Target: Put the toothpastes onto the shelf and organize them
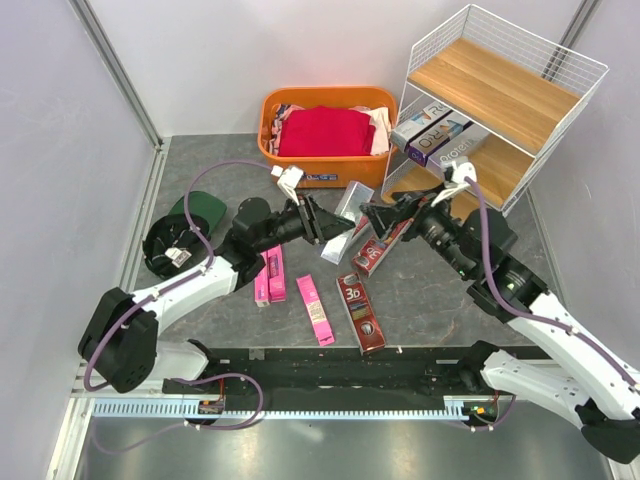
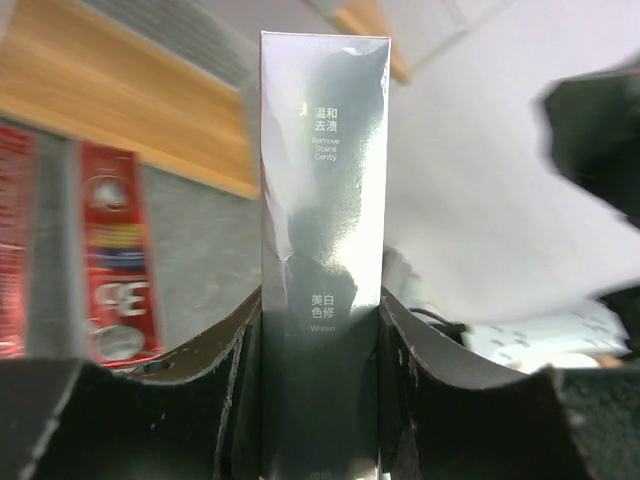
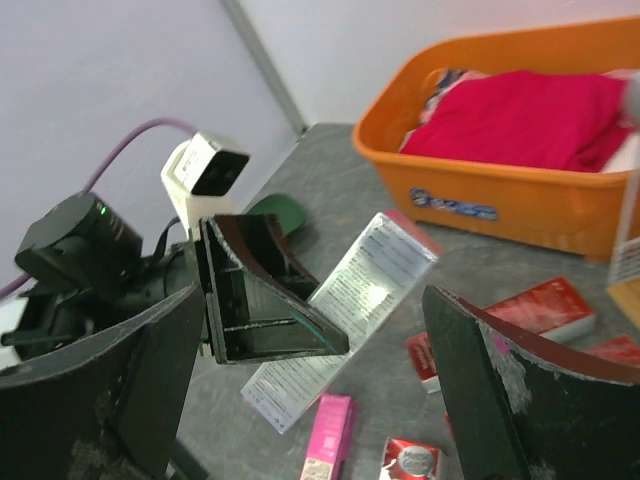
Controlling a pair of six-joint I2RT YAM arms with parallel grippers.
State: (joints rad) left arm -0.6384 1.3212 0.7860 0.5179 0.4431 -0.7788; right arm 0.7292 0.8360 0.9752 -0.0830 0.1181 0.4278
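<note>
My left gripper (image 1: 325,222) is shut on a silver-grey toothpaste box (image 1: 352,205), held above the table in front of the shelf (image 1: 500,95). In the left wrist view the box (image 2: 322,200) stands between my fingers (image 2: 200,390). My right gripper (image 1: 378,214) is open and empty, facing the left gripper, close to the box's far end. In the right wrist view the box (image 3: 365,285) lies between my spread fingers (image 3: 525,390). Three boxes (image 1: 435,130) lie on the shelf's lower board. Pink boxes (image 1: 268,275) (image 1: 315,310) and dark red "3D" boxes (image 1: 360,312) (image 1: 382,248) lie on the table.
An orange basket (image 1: 310,165) with folded red clothes (image 1: 325,130) stands behind the grippers, left of the shelf. A dark green cap (image 1: 185,235) lies at the left. Grey walls close in the table on both sides.
</note>
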